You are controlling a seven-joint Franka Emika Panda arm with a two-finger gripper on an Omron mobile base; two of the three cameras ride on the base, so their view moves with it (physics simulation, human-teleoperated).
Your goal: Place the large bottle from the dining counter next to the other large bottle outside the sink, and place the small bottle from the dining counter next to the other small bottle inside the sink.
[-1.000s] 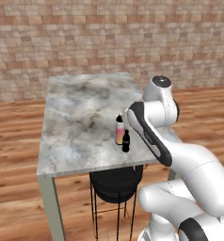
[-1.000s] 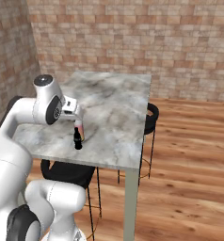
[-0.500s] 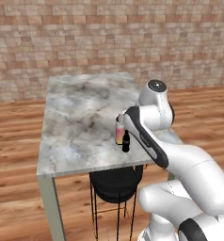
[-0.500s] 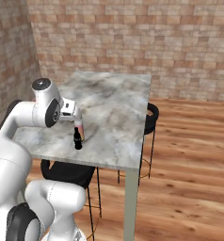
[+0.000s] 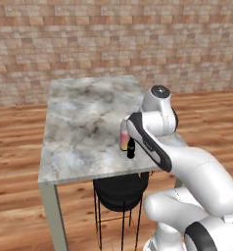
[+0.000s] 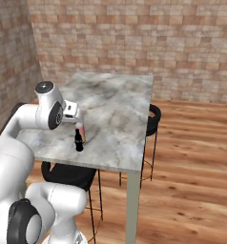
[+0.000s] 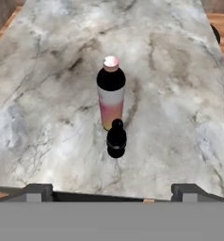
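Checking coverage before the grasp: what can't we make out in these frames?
- Large bottle: left base view, arm link covers its right side.
- Small bottle: hand view, hides the large bottle's base; gap or contact unclear.
- Stool: right base view, mostly under the dining counter.

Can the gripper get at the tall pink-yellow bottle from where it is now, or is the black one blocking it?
Probably yes, from above. The open gripper faces both; the small black bottle stands directly before the large bottle, whose taller upper body stays clear.
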